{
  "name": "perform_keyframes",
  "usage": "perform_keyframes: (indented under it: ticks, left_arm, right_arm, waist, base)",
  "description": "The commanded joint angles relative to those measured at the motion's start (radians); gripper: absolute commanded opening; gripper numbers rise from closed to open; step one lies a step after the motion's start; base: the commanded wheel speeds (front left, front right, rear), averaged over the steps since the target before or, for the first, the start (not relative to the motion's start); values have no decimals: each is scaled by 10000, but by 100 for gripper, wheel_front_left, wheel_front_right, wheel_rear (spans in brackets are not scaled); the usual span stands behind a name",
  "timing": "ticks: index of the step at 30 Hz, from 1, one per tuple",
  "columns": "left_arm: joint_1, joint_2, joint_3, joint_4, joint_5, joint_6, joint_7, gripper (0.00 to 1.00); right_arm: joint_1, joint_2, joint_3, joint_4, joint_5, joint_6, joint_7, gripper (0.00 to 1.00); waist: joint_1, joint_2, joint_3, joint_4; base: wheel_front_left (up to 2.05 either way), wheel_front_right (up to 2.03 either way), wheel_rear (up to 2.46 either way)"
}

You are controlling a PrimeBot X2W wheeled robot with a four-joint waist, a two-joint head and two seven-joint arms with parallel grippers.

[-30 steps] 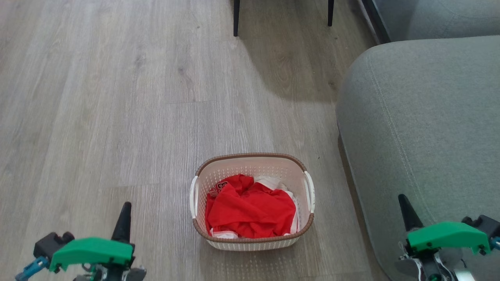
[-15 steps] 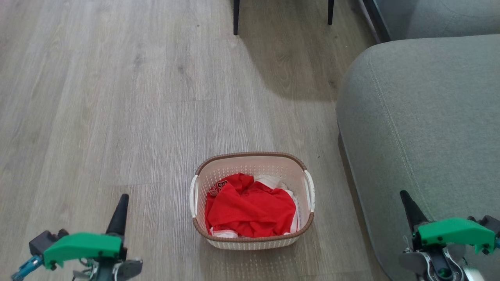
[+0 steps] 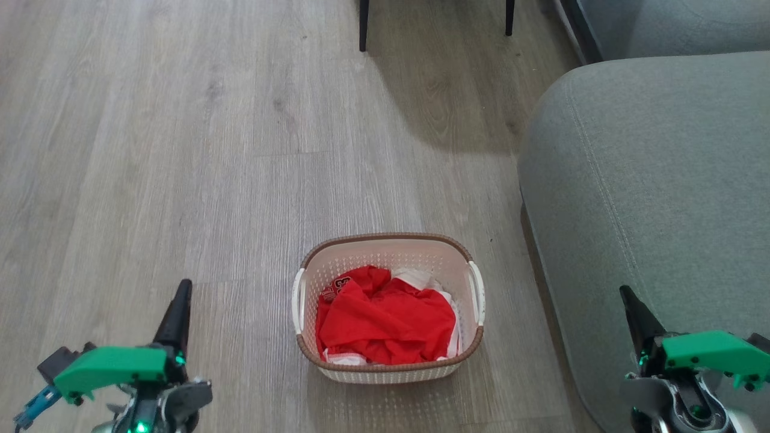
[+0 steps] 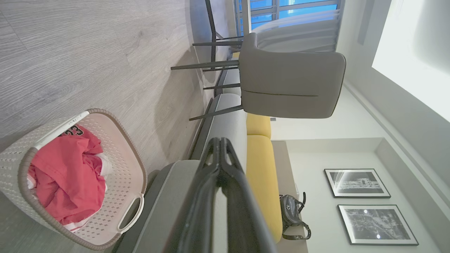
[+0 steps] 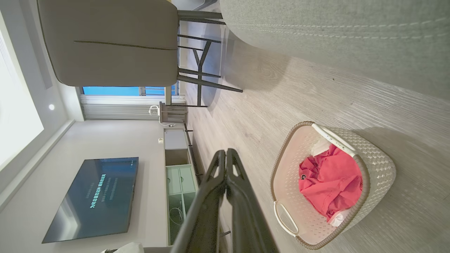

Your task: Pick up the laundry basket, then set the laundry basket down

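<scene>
The laundry basket (image 3: 389, 367) stands on the wood floor, cream and perforated, with a brown rim, white side handles and red and white clothes inside. It also shows in the left wrist view (image 4: 119, 158) and the right wrist view (image 5: 379, 168). My left gripper (image 3: 180, 287) is at the lower left, shut, well to the left of the basket and apart from it. My right gripper (image 3: 625, 294) is at the lower right, shut, in front of the sofa and right of the basket. In the wrist views each pair of fingers (image 4: 220, 144) (image 5: 226, 154) is pressed together with nothing held.
A grey sofa (image 3: 656, 180) fills the right side, close to the basket's right handle. Dark chair legs (image 3: 363, 27) stand at the far edge; the grey chair (image 4: 288, 84) shows in the left wrist view. Open wood floor (image 3: 180, 150) lies to the left and ahead.
Both grippers have shifted slightly: the left tip sits a little further left and higher in view, the right a little further right and higher. The basket has not moved.
</scene>
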Motion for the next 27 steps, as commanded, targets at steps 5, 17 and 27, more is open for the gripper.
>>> perform_keyframes:
  ticks: [5,17,27]
  left_arm:
    - [-721,130,546,-300,-848,-207,244,0]
    - [-810,111,659,-291,-1272,-278,384,0]
    - [-812,89,689,-290,-1246,-278,408,0]
  right_arm:
    - [-613,-156,-3,-302,848,13,304,0]
    - [-665,-134,-104,-293,1261,14,449,0]
    - [-668,-108,-141,-290,1230,14,479,0]
  waist:
    - [0,0,16,1]
    - [0,0,25,2]
    - [0,0,25,2]
  base:
    - [0,0,0]
    - [0,0,0]
    - [0,0,0]
